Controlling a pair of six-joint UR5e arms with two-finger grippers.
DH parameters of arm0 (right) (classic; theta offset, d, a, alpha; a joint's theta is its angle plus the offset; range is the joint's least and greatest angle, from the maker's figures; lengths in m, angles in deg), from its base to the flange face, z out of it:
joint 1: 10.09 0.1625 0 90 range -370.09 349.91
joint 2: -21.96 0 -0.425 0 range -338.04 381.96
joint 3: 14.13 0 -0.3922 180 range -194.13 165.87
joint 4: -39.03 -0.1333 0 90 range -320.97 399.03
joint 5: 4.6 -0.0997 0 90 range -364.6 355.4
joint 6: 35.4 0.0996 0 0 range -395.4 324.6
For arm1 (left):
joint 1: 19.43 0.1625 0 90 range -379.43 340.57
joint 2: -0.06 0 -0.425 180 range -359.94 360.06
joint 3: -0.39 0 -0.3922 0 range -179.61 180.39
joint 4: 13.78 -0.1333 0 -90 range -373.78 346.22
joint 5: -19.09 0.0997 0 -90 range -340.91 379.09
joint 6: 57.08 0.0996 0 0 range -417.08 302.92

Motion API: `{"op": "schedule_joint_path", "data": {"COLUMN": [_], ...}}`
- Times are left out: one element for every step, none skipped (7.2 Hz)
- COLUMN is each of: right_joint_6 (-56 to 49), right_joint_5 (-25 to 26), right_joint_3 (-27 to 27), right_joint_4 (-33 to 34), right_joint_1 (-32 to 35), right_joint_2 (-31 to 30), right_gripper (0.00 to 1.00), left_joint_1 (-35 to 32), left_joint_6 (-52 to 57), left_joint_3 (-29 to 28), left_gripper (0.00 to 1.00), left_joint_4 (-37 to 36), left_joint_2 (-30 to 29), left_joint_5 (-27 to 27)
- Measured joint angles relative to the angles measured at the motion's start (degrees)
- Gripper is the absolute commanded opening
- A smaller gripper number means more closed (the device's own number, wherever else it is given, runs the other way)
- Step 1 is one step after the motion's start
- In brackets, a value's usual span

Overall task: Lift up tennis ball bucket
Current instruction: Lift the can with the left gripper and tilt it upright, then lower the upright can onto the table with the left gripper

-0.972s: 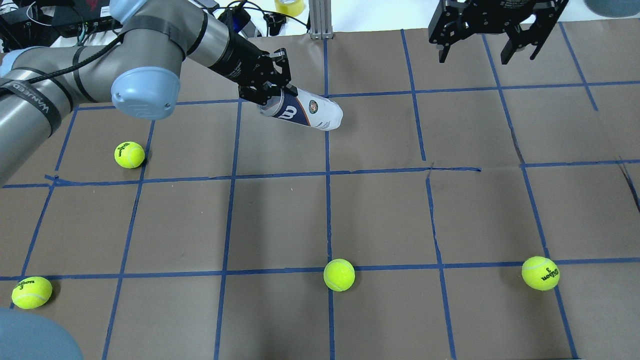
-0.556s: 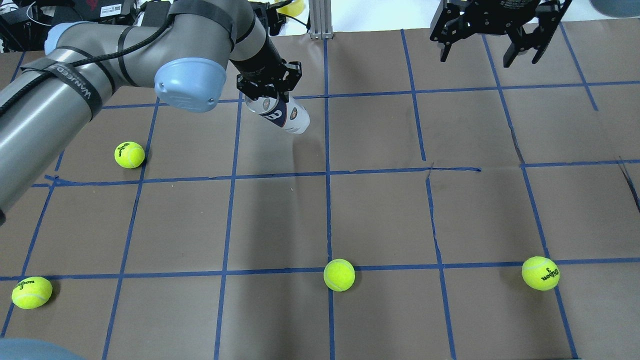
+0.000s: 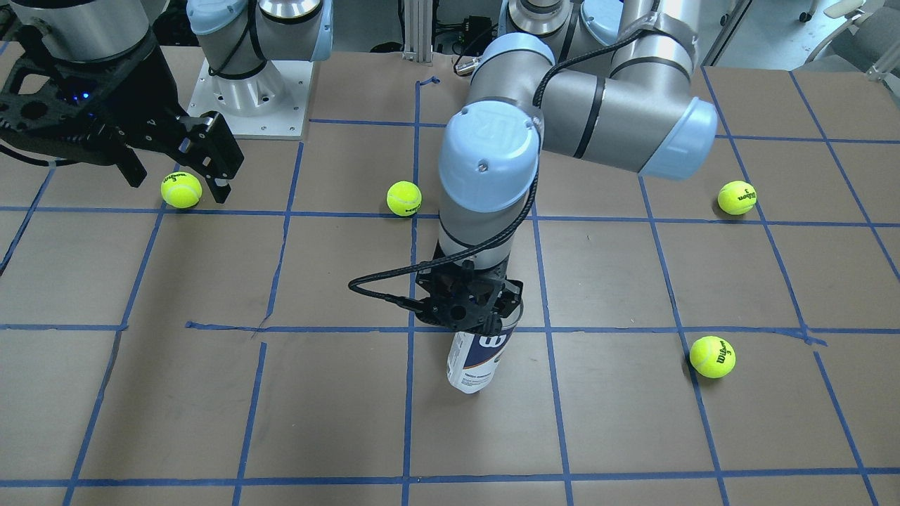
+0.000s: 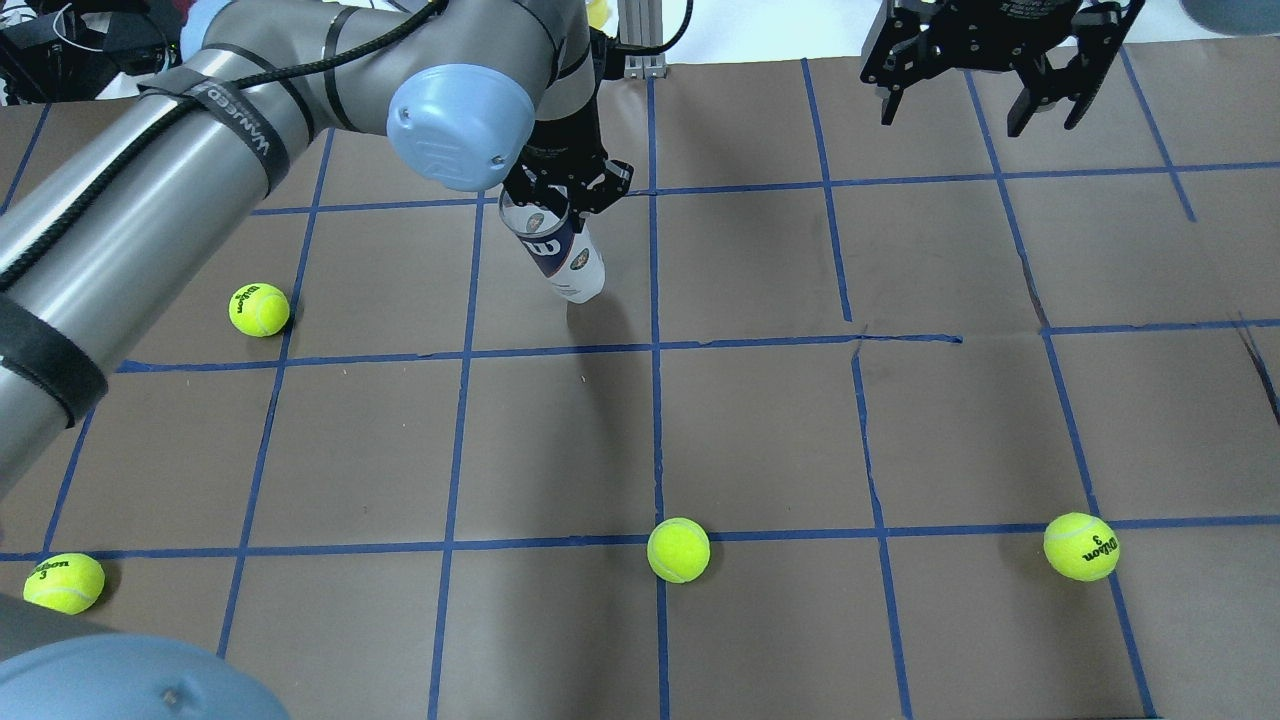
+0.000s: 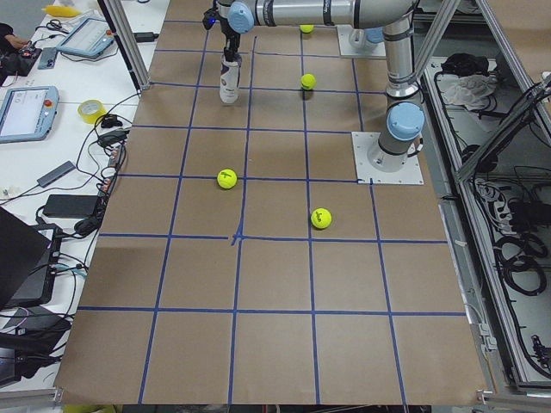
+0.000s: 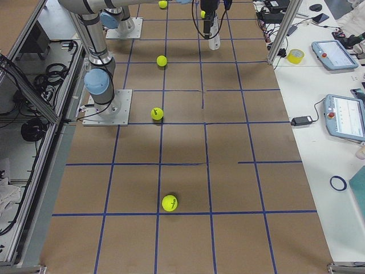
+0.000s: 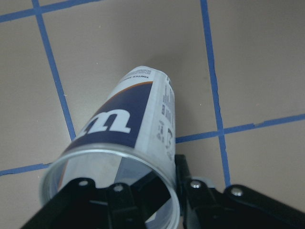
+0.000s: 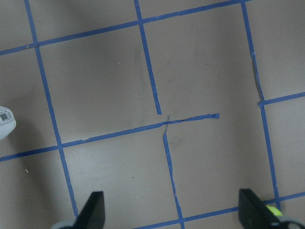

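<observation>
tennis ball bucket (image 4: 565, 255) — slim clear can with a white and navy label and a white W; the open metal rim is uppermost. It is held near upright, leaning a little, over the brown-papered desk (image 4: 760, 430). It sits in a taped square just beside the centre line, on the half of the desk away from the robot's bases. Whether its lower end touches the desk cannot be told.

left gripper (image 4: 567, 190) — points downward and is clamped on the bucket at its rim end. In the wrist view its black fingers (image 7: 198, 188) press against the can's wall, one showing through the clear plastic.

right gripper (image 4: 960, 115) — fingers wide apart, holding nothing. It hangs above the far right part of the desk in the overhead view, well apart from the bucket.

tennis balls (image 4: 678, 549) — five, yellow-green, loose on the desk and each well apart from the bucket. The others lie at the near left corner (image 4: 63, 584), the left side (image 4: 259, 309) and the near right (image 4: 1081, 546).

blue tape lines (image 4: 555, 351) — a grid of squares across the paper.
</observation>
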Motion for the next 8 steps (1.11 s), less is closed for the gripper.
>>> {"op": "schedule_joint_path", "data": {"right_joint_6": [0.0, 0.0, 0.0, 0.1, 0.1, 0.1, 0.0, 0.1], "right_joint_5": [0.2, 0.3, 0.4, 0.4, 0.4, 0.4, 0.4, 0.4], "right_joint_3": [0.0, 0.0, 0.0, 0.0, 0.0, 0.0, 0.0, 0.0], "right_joint_4": [0.0, 0.0, 0.1, 0.1, 0.1, 0.0, 0.0, 0.0], "right_joint_1": [0.0, 0.0, 0.0, 0.1, 0.1, 0.1, 0.1, 0.1], "right_joint_2": [0.0, 0.0, 0.1, 0.1, 0.1, 0.1, 0.1, 0.1], "right_gripper": [1.00, 1.00, 1.00, 1.00, 1.00, 1.00, 1.00, 1.00], "left_joint_1": [-1.2, -2.0, -2.4, -2.6, -2.7, -2.8, -2.9, -3.0], "left_joint_6": [0.2, 0.2, 0.2, 0.2, 0.2, 0.2, 0.1, 0.0], "left_joint_3": [-1.2, -2.2, -2.8, -3.0, -3.1, -3.0, -2.8, -2.8], "left_gripper": [0.00, 0.00, 0.05, 0.70, 1.00, 1.00, 1.00, 1.00], "left_joint_4": [0.7, 1.5, 1.9, 1.8, 1.6, 1.0, -0.2, -1.3], "left_joint_2": [-1.2, -2.1, -2.8, -3.3, -3.5, -3.5, -3.1, -2.1], "left_joint_5": [1.1, 1.9, 2.3, 2.4, 2.5, 2.5, 2.4, 2.4]}}
